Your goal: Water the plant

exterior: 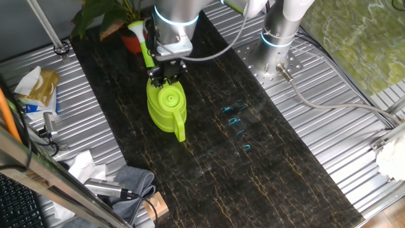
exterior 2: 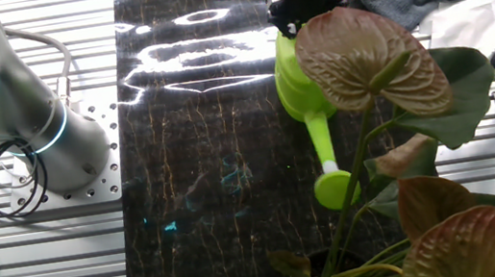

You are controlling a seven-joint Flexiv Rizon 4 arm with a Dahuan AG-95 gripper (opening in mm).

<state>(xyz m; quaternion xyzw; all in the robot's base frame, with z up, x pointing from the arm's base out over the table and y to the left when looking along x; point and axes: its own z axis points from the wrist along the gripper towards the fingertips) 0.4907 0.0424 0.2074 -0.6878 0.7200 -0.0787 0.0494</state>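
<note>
The plant (exterior: pixel 104 14) has broad dark green and reddish-brown leaves and stands in an orange-red pot (exterior: pixel 131 43) at the far end of the dark mat. In the other fixed view its leaves (exterior 2: pixel 364 52) fill the near right. A lime-green watering can (exterior: pixel 166 106) is held upright above the mat, with its long spout (exterior: pixel 140 39) reaching up beside the pot. It also shows in the other fixed view (exterior 2: pixel 296 83). My gripper (exterior: pixel 166 76) is down on the top of the can, with a black finger at each side of its upper part. The grip itself is hidden.
The dark marbled mat (exterior: pixel 253 164) runs down the ribbed metal table. A second arm's base (exterior: pixel 278 38) stands at the right. Cloth, tools and packets (exterior: pixel 120 183) lie along the left edge. Blue marks (exterior: pixel 234 120) are on the mat right of the can.
</note>
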